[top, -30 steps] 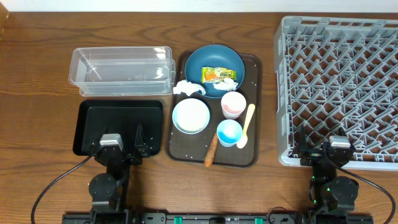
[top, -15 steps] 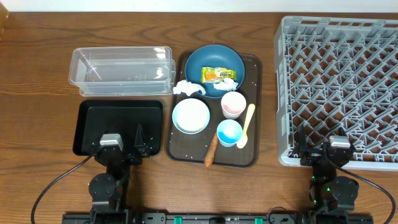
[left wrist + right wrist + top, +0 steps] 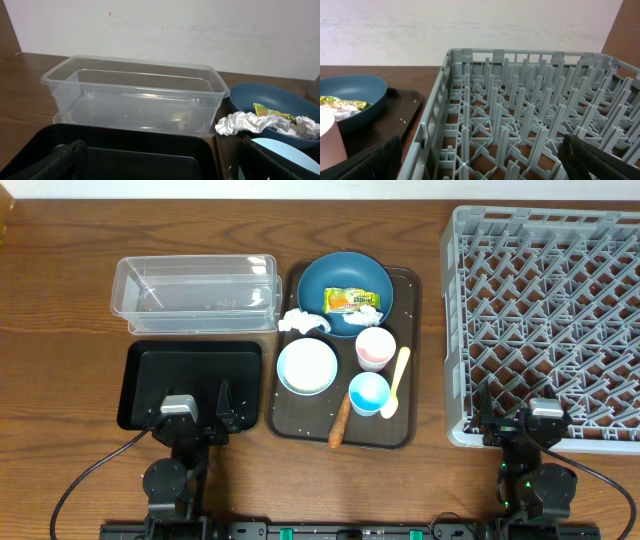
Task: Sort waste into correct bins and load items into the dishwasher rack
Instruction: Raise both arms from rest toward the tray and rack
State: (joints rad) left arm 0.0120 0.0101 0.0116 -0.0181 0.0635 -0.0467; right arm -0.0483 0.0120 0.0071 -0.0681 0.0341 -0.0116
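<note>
On the brown serving tray (image 3: 300,415) stand the dark-blue bowl (image 3: 320,280) holding the snack wrapper (image 3: 349,300) and some tissue, more crumpled tissue (image 3: 305,322), the pale-blue bowl (image 3: 307,366), pink cup (image 3: 375,347), blue cup (image 3: 368,393), yellow spoon (image 3: 397,378) and brown stick (image 3: 340,423). White grains dot the tray. The clear tub (image 3: 195,295) and black tray (image 3: 190,375) lie to the left, both empty. The dishwasher rack (image 3: 455,330) is at the right, empty. My left gripper (image 3: 165,167) is open over the black tray's near edge. My right gripper (image 3: 482,165) is open over the rack's near left corner.
The clear tub (image 3: 135,95) fills the left wrist view, with tissue (image 3: 240,122) and the dark-blue bowl (image 3: 265,97) to its right. In the right wrist view the rack's pegs (image 3: 520,110) stand ahead, with the bowl (image 3: 355,90) at the left. A pale wall lies behind.
</note>
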